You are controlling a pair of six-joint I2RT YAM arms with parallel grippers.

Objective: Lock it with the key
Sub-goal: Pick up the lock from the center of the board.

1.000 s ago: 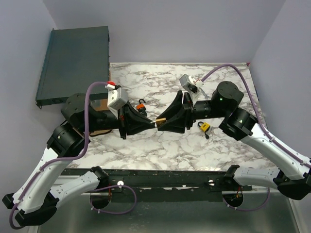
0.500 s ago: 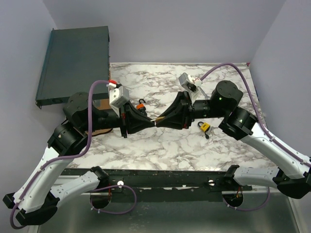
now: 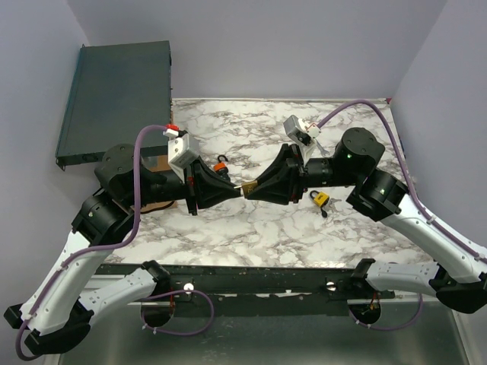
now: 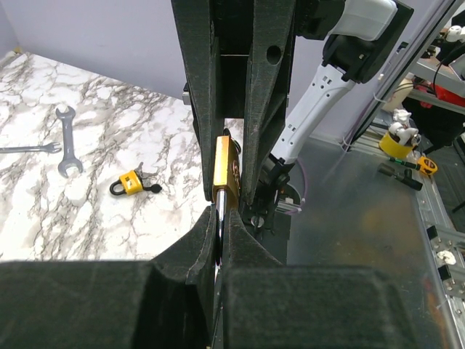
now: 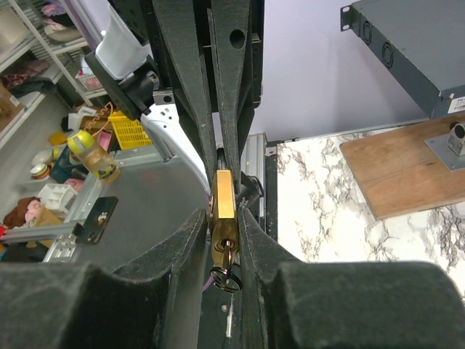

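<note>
A brass padlock (image 3: 247, 187) hangs in the air between my two grippers, above the marble table (image 3: 251, 228). My right gripper (image 3: 254, 188) is shut on the padlock's body (image 5: 223, 200). A key (image 5: 227, 251) sits in the keyhole, with its ring hanging below it, facing the right wrist camera. My left gripper (image 3: 237, 191) is shut on the silver shackle (image 4: 219, 212) at the opposite end of the brass body (image 4: 224, 163). The two grippers stand tip to tip.
A small yellow padlock (image 3: 319, 199) lies right of the grippers, also in the left wrist view (image 4: 131, 182). An orange padlock (image 3: 221, 165) lies behind them. A wrench (image 4: 65, 138), a wooden board (image 5: 407, 171) and a dark metal box (image 3: 118, 99) are around.
My right gripper's fingers have narrowed from a wide spread and closed on the brass padlock. The right arm has barely moved. The left arm has barely moved.
</note>
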